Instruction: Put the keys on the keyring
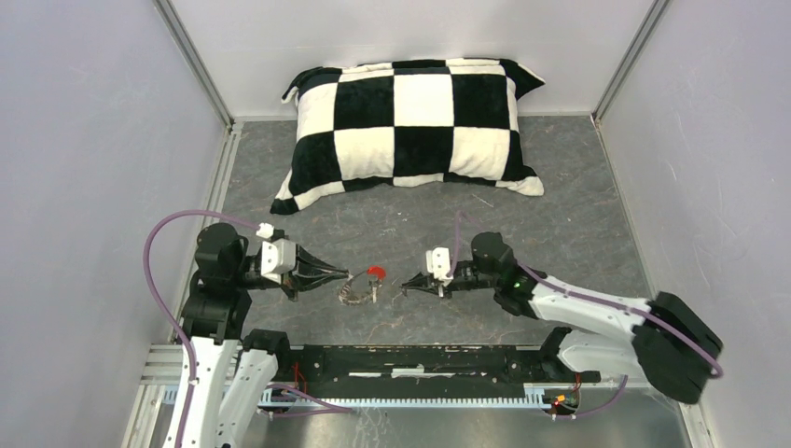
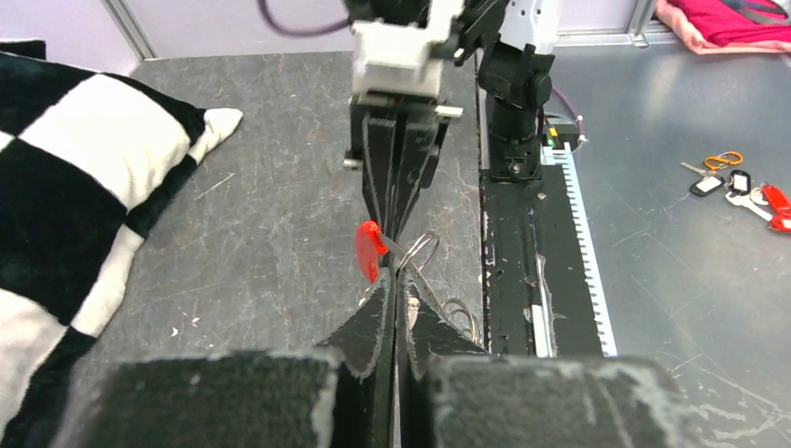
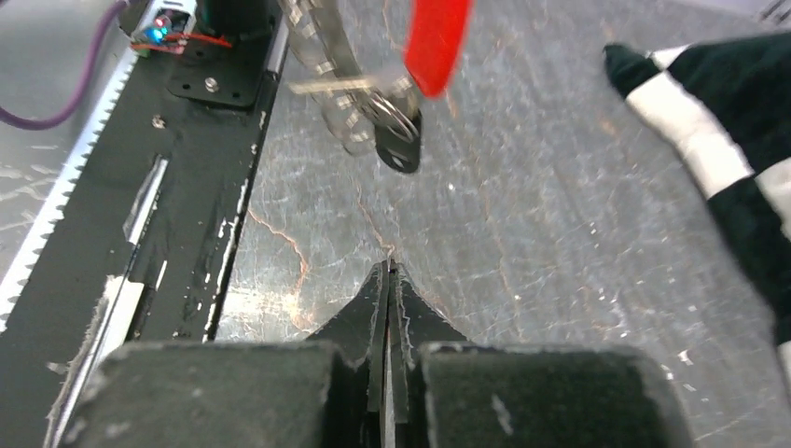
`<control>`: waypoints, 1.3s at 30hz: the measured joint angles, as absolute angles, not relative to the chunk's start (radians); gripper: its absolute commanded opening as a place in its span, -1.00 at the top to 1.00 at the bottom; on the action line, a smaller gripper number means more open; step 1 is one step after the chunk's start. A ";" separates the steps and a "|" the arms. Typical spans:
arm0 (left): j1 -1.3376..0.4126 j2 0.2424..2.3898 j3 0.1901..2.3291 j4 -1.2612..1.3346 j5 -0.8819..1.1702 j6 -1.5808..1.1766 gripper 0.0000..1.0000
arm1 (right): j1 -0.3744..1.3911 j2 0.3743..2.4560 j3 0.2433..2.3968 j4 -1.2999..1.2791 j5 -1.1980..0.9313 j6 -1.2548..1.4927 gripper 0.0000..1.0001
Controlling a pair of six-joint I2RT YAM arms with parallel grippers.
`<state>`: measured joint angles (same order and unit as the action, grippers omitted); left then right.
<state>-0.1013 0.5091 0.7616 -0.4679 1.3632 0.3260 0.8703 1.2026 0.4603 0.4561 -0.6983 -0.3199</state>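
**Left jaws clamped on the keyring, right jaws closed and empty**

I am watching the left gripper [image 1: 341, 276] reaching toward 3 o'clock across the grey counter [image 1: 560, 215]; its jaws are pressing together on the wire of the keyring [image 1: 352, 286], which is sitting right at their tips; the ring's red sleeve [image 1: 376, 272] is showing at about 2 o'clock of that grip, between the two arms.

The right gripper [image 1: 408, 284] is pointing toward 9 o'clock, facing the left one, just beside the red sleeve but apart from it; in the right wrist view its jaws are lying flat together with nothing showing between them.

Of the keys [image 3: 399, 152] I am making out only one dark head clearly, hanging against the silvery coil just below the red sleeve in the right wrist view, with a pale metal blade beside it; whether it is threaded on the wire I cannot tell.

A black-and-white checked pillow [image 1: 410, 117] is lying at 12 o'clock, well apart from both arms.
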 measured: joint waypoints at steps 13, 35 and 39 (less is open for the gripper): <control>-0.101 0.522 0.737 -0.495 1.361 0.313 0.96 | 0.929 0.933 0.591 0.141 -0.641 -0.410 0.99; -0.101 0.552 0.730 -0.519 1.365 0.311 0.96 | 1.042 1.098 0.915 0.002 -0.656 -0.657 0.99; -0.101 0.566 0.730 -0.522 1.365 0.303 0.95 | 1.065 1.115 0.917 0.004 -0.658 -0.665 0.99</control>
